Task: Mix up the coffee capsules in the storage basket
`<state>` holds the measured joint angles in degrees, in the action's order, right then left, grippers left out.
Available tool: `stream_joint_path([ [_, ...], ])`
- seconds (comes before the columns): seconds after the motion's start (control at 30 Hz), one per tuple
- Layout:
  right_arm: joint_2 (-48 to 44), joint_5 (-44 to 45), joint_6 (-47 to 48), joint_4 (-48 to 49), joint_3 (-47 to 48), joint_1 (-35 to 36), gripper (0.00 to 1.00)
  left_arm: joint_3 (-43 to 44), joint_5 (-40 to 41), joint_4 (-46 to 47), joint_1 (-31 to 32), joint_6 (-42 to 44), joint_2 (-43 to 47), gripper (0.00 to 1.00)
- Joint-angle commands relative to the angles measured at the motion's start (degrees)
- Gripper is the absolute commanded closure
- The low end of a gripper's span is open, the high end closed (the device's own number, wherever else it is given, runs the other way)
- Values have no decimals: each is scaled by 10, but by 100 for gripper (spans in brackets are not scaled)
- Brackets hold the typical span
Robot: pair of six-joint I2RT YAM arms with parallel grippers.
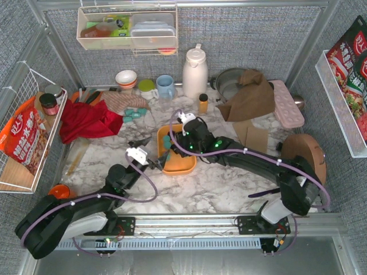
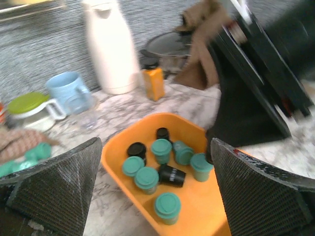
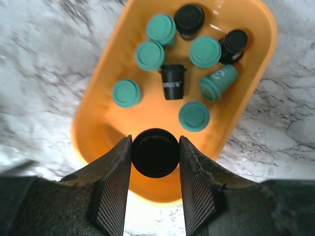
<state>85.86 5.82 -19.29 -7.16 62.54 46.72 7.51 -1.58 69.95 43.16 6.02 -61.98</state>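
My left gripper (image 2: 155,147) is spread wide. Its two dark textured fingers (image 2: 59,187) stand far apart with nothing between them, just at the left side of the shallow orange plastic tray (image 2: 115,147). It does not touch the rim. The tray, a rounded rectangle with a low wall, sits on the white-and-grey marbled tabletop (image 1: 212,183) between my two arms. Inside it are the small cup-shaped coffee capsules (image 3: 149,54), mostly teal with a few black, grouped loosely toward one end. Most stand with their round lids up, while one teal capsule (image 3: 219,81) lies tipped on its side beside a lettered black capsule (image 3: 172,82). Further right, my right gripper (image 3: 155,147) hangs over the back right part of the tray, pinching a black-lidded capsule (image 3: 155,153) — its round lid fills the gap between my two ribbed fingers (image 3: 115,177), which press on it from either side, apart from the others.
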Motion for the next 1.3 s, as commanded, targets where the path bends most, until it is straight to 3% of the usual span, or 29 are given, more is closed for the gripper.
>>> stream_joint_path([
  [0.0,41,61,57,-20,4,10,74,-1,183,-40,0,-71,36,1],
  [0.1,77,62,71,-3,3,23,73,1,284,-91,0,-103,73,1],
  [0.27,114,71,87,13,10,46,72,-23,379,-97,-1,-119,118,1],
  [0.6,146,76,97,7,23,56,58,-22,427,-122,-3,-122,139,1],
  [1.1,74,94,125,-22,35,56,21,28,459,-142,-10,-171,66,1],
  [1.17,52,122,133,-11,24,56,2,40,461,-163,-13,-180,61,1],
  [1.27,11,175,158,18,-1,56,1,59,462,-192,-18,-191,49,1],
])
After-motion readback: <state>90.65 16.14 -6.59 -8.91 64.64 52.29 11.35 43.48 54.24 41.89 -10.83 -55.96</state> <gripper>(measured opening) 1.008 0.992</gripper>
